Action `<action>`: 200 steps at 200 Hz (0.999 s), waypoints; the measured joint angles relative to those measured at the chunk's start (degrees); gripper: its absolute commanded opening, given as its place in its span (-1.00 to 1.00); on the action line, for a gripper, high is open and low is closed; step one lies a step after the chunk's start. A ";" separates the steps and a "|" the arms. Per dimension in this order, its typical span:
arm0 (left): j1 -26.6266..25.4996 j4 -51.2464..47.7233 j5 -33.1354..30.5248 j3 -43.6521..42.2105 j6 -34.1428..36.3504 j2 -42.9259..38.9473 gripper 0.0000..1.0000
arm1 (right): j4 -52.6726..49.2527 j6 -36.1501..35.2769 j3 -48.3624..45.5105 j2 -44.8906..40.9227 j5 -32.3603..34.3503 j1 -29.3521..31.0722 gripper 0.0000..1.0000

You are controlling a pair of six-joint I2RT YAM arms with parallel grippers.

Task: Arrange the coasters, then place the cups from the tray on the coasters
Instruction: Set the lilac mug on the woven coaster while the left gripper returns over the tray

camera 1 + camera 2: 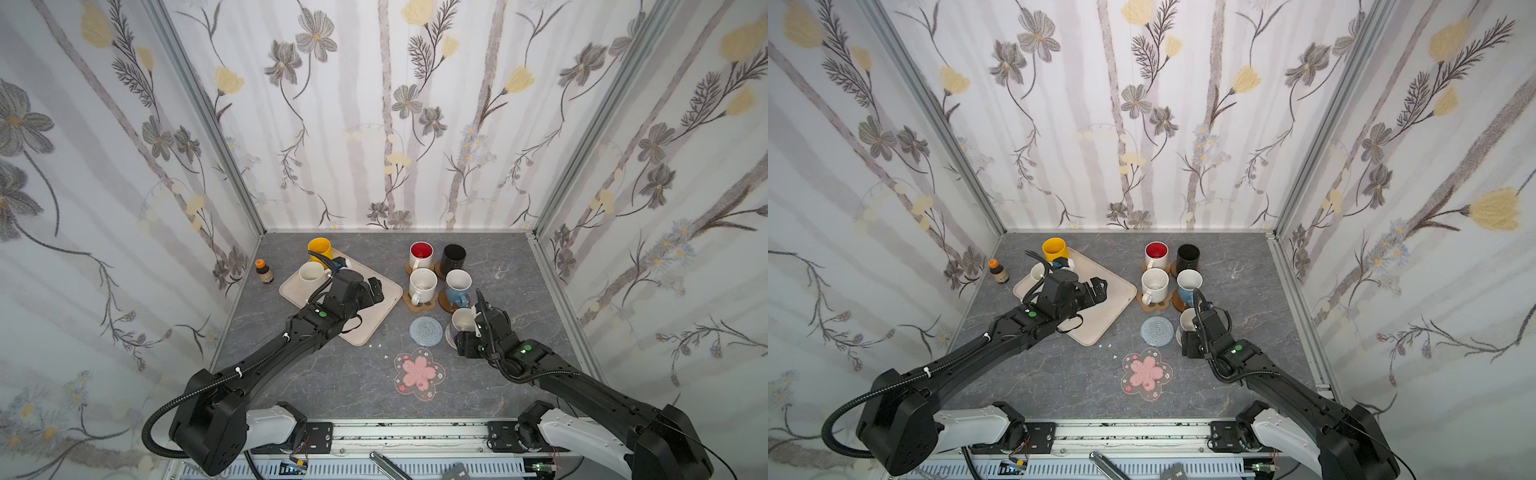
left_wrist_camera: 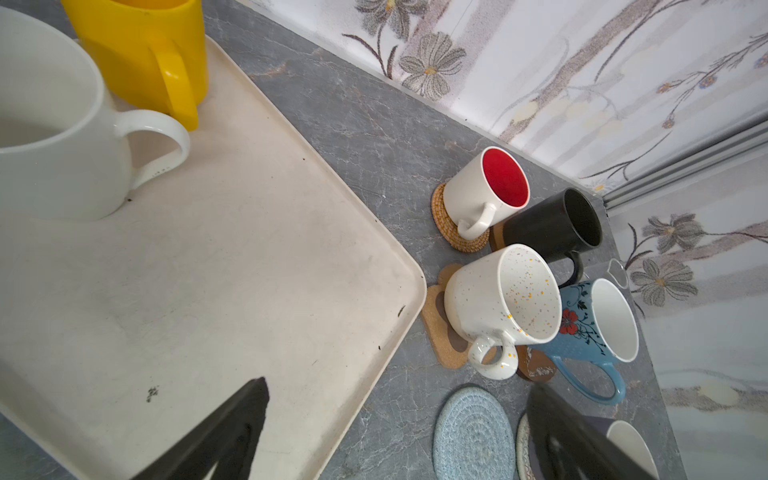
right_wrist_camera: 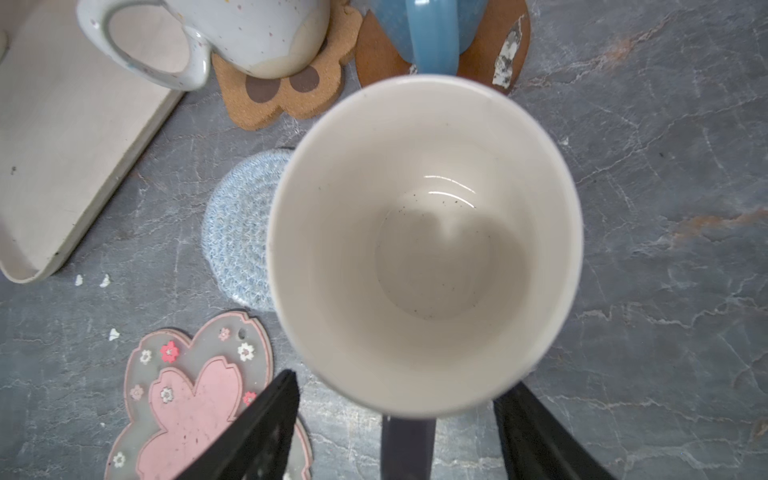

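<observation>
Your right end effector was released, with its jaws on either side of the handle of the lavender-grey cup, which stood on the beige coaster. Your left end effector, also released, hovered over the tray.

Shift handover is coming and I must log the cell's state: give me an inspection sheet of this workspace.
Surface: grey marbled table.
Job's things: yellow cup, cream cup on tray; red-lined cup, black cup, speckled cup, blue cup, lavender cup on coasters; knitted coaster, blossom coaster bare.
Clutter: brown bottle, clear glass, white chips.
Grippers: left gripper open above tray; right gripper open, astride lavender cup's handle.
Cables: black conduit along each arm.
Surroundings: floral walls, metal frame.
</observation>
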 measured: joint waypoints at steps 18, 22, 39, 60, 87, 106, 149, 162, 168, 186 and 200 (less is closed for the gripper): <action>1.60 -1.27 0.63 1.81 0.96 1.84 0.93 | -0.15 -0.17 0.09 -2.89 -0.37 0.00 0.73; 1.84 -1.55 0.81 2.27 1.09 2.23 0.92 | -0.22 -0.17 0.17 -3.65 -0.63 0.00 0.75; 2.80 -3.23 1.33 5.31 2.78 4.50 0.88 | -0.76 -0.59 0.94 -6.69 -0.94 0.02 0.82; 4.11 -5.95 2.43 10.34 4.83 7.91 0.81 | -1.77 -1.05 2.91 -9.66 -1.60 0.07 0.93; 6.12 -9.57 4.13 16.48 8.41 12.37 0.69 | -2.03 -2.49 5.79 -10.67 -3.26 0.07 0.98; 7.67 -13.09 5.49 21.53 11.06 16.63 0.63 | -1.77 -3.93 8.04 -10.25 -4.74 0.07 0.99; 10.36 -20.68 6.56 32.17 17.62 24.87 0.66 | 2.69 -7.21 11.65 -7.80 -8.90 0.04 0.99; 11.45 -22.51 6.58 33.51 18.40 26.34 0.67 | 4.22 -7.80 12.04 -7.02 -10.05 0.00 0.99; 12.17 -23.39 6.58 34.23 19.06 27.02 0.66 | 4.74 -8.13 12.26 -6.51 -10.25 0.00 0.99; 14.38 -24.65 6.62 36.30 19.74 29.11 0.66 | 6.45 -8.92 12.87 -4.98 -10.82 0.00 0.99; 15.91 -25.18 6.69 37.88 20.20 30.77 0.67 | 7.21 -9.42 12.98 -3.98 -11.34 0.00 0.99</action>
